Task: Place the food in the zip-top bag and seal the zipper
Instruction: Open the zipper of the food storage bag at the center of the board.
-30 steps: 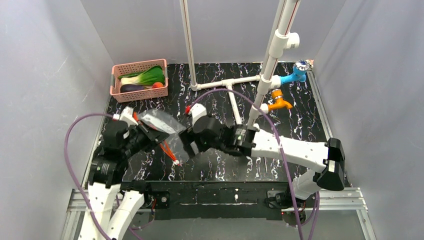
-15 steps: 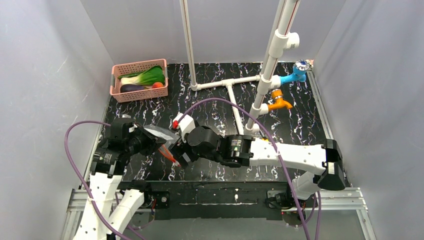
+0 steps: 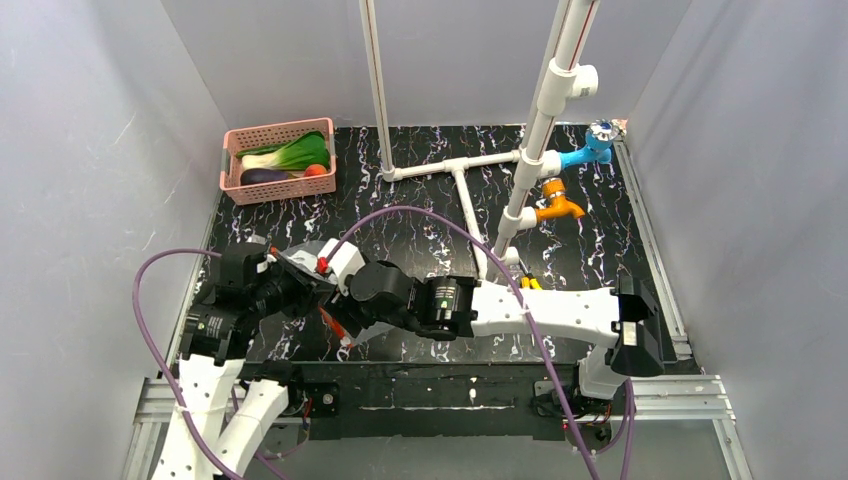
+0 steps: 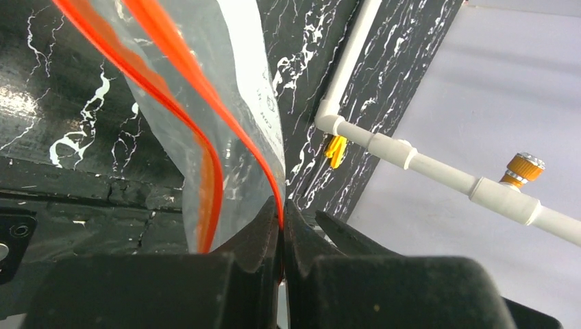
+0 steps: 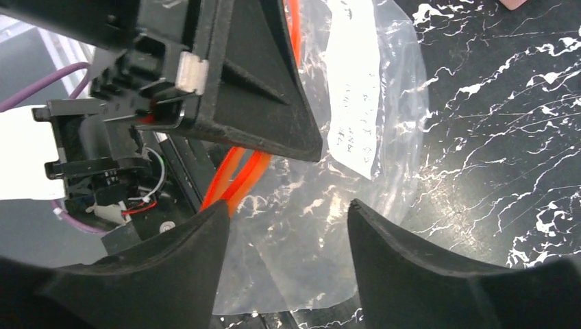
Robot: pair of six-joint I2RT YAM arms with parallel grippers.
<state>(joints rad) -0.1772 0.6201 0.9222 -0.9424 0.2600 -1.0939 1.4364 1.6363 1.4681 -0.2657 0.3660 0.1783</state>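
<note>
Top view: zip-top bag point(image 3: 322, 262) is up off the table point(image 3: 420, 220) at abt 8 o'clock, between the 2 arms.

The left gripper point(image 4: 281, 205) is clamped tight on the bag's edge, right at the zipper point(image 4: 211, 199). The jaws meet w/ only film between them. My read on why: it pins 1 lip of the mouth so the bag hangs in the air and can be pulled open, not lying flat.

The right gripper point(image 5: 288, 212) comes at the bag from its 3 o'clock side. Its 2 fingers are spread apart and grip nothing. Through the gap the wrist cam shows clear film and the 2 orange zipper point(image 5: 240, 171) tracks, w/ the white label point(image 5: 353, 103) further off. Prob. lining up to catch the other lip.

Containers:
- Bag: nothing in it, as far as the clear film shows. Whether the mouth is parted I can't tell.
- Pink basket point(image 3: 230, 165) at 11 o'clock, well apart from the arms: holds the food point(image 3: 290, 155), i.e. bok choy point(image 3: 297, 152), eggplant point(image 3: 262, 176) and tomato point(image 3: 315, 170). I can't pick out a cucumber for sure.

So 0 items are bagged and sealing is not begun.
</note>
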